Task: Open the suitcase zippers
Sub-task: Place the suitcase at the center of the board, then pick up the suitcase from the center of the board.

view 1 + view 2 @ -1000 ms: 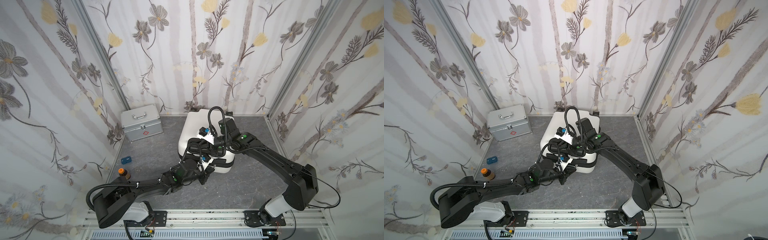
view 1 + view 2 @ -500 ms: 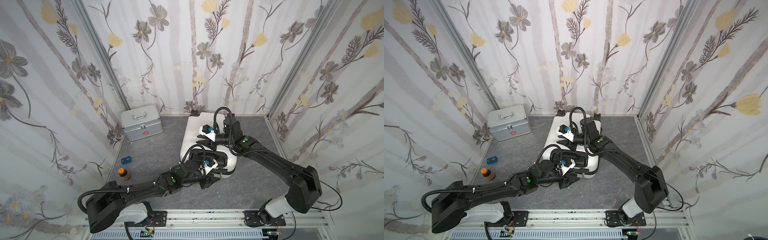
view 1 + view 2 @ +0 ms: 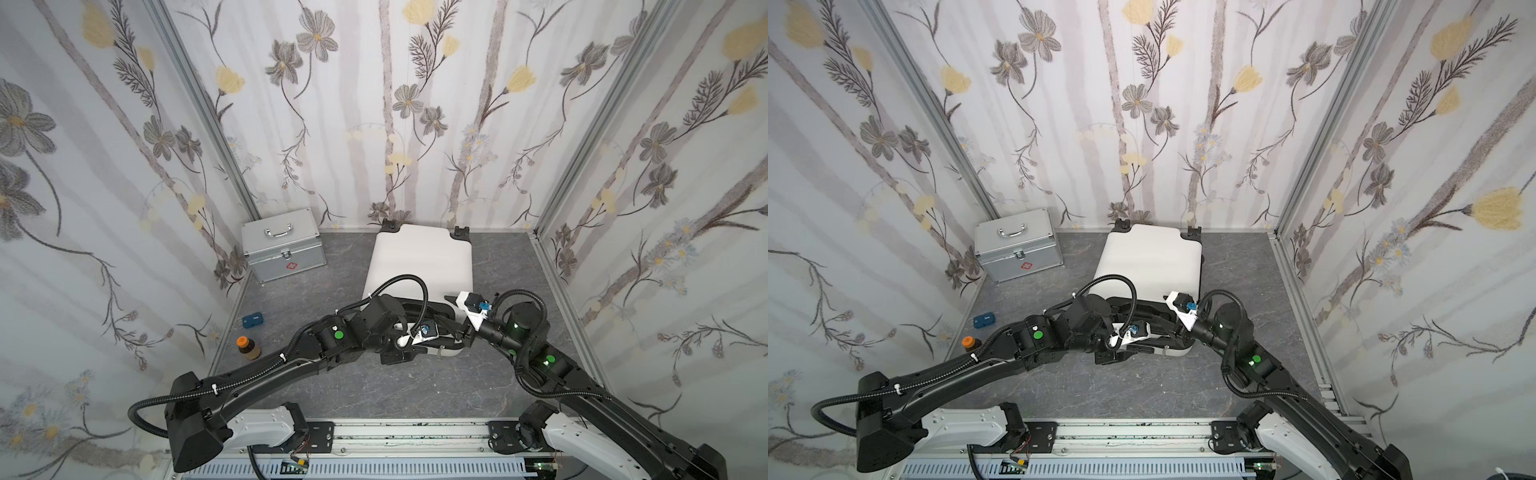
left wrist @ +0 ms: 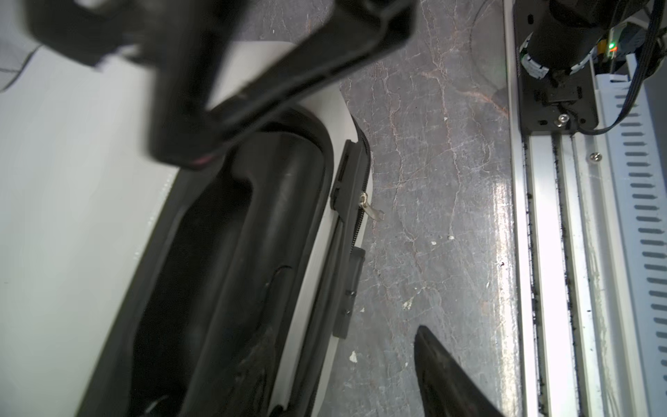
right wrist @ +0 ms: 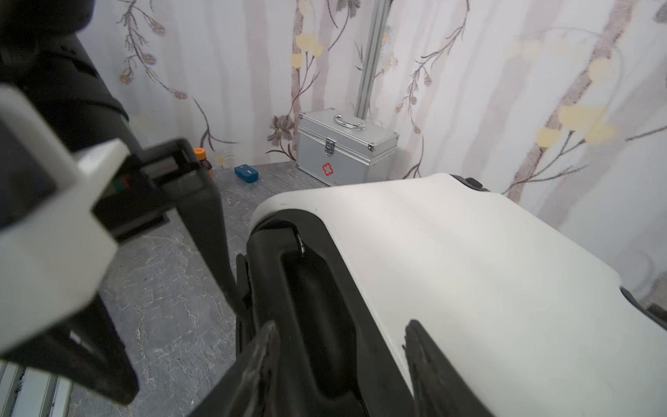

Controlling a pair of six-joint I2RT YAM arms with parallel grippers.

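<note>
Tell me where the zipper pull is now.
In the left wrist view the zipper pull hangs from the black zipper track on the suitcase's end facing the base rail, beside the handle recess.

Grey marbled tabletop (image 3: 374, 386); white suitcase (image 3: 419, 257) lies flat on it toward the back wall; silver metal case (image 3: 286, 249) stands in the back left corner; small blue box (image 3: 252, 320) and orange-capped bottle (image 3: 248, 348) stand near the left edge.

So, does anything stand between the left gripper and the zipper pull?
Nothing visible does. In the left wrist view the zipper pull sticks out from the suitcase's rim just ahead of the open left gripper; the right gripper hangs aside, over the handle recess.
</note>
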